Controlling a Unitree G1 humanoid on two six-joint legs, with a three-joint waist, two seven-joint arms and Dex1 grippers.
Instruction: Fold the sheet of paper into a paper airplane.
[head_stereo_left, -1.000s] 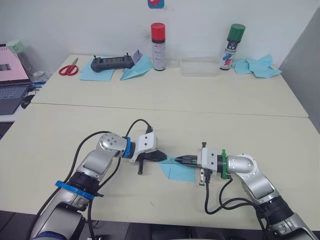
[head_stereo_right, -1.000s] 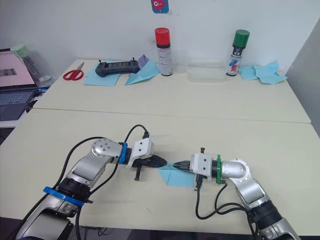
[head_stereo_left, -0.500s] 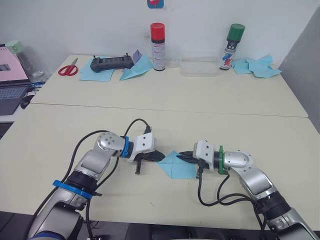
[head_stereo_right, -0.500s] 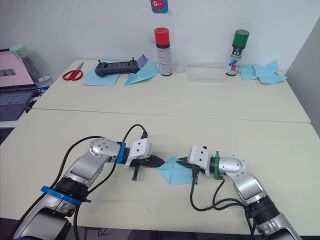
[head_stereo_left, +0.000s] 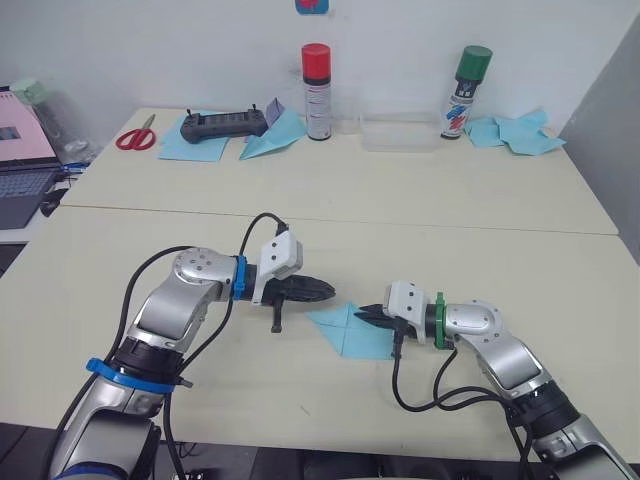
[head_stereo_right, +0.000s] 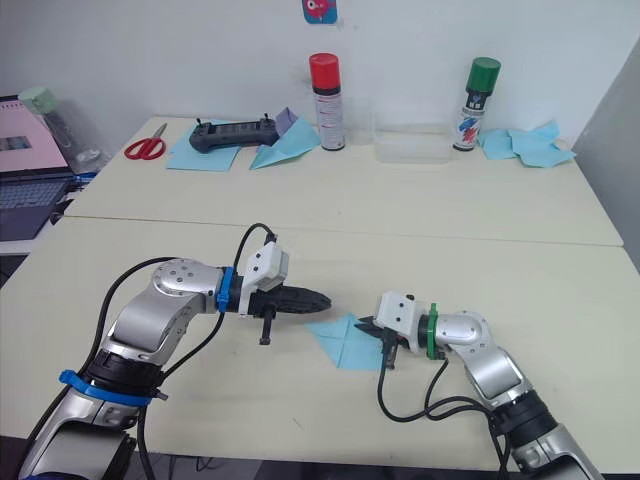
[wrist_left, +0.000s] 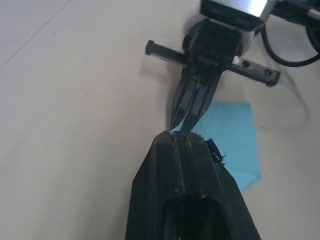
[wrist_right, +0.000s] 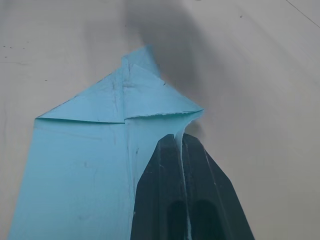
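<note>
Left pincer (head_stereo_left: 322, 291) lifted off sheet of paper (head_stereo_left: 350, 331), prob.

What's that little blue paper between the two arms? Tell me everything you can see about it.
The sheet of paper is thin and light blue, lying flat on the cream table near its front edge. It is partly folded: two corner flaps meet along a centre crease, forming a point, with a plain rectangular body behind. The right tool is shut on one edge beside the flaps. The left tool is shut, just past the point, apparently not gripping it.
</note>
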